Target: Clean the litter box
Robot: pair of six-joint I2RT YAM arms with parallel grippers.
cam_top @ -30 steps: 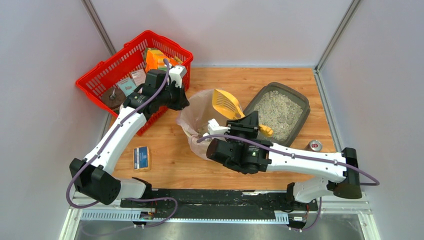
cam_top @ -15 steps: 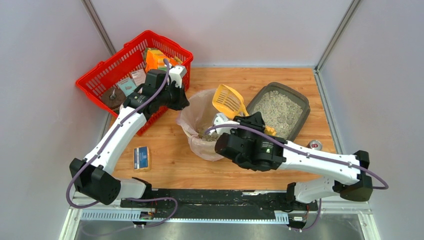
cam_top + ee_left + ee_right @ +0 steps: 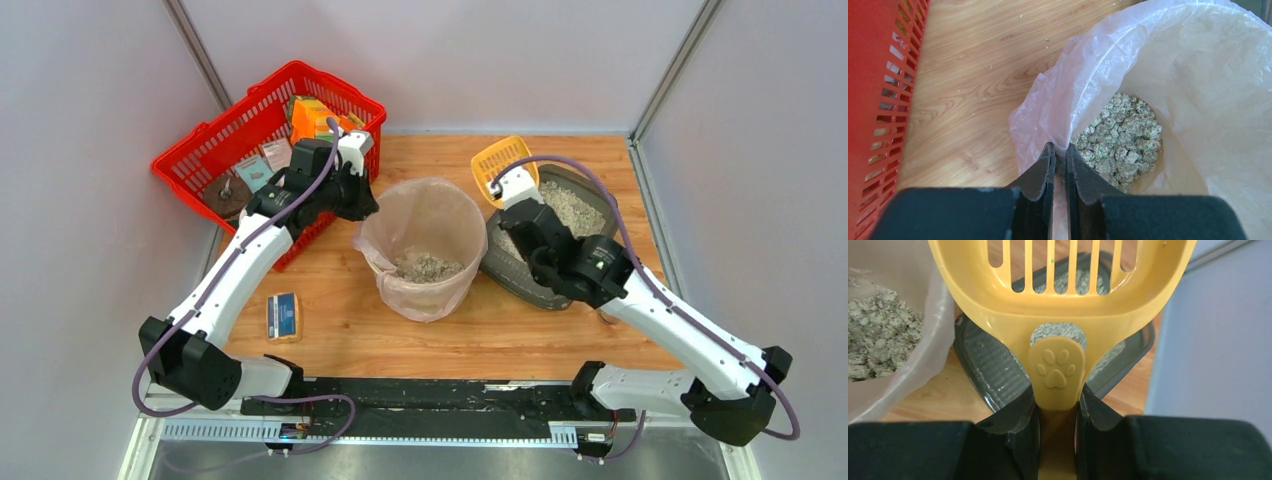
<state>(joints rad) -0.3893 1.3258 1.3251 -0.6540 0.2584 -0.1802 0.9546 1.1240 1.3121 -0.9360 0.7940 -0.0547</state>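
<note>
Nearest, the left gripper (image 3: 1057,150) is clamped on the rim of the bag (image 3: 1088,65) lining the bin (image 3: 440,300), where a heap of clumps (image 3: 1120,135) already lies, so some scooping looks done. Just right of the bin sits the litter box (image 3: 993,375), its near end bare but litter left farther back. Beyond, the right gripper (image 3: 1057,402) grips the handle of the scoop (image 3: 1063,305), which looks empty beside the box's far end, so more passes likely remain.

No legible text; paw-print emblem (image 3: 1056,371) on yellow scoop (image 3: 1063,300) handle
</note>
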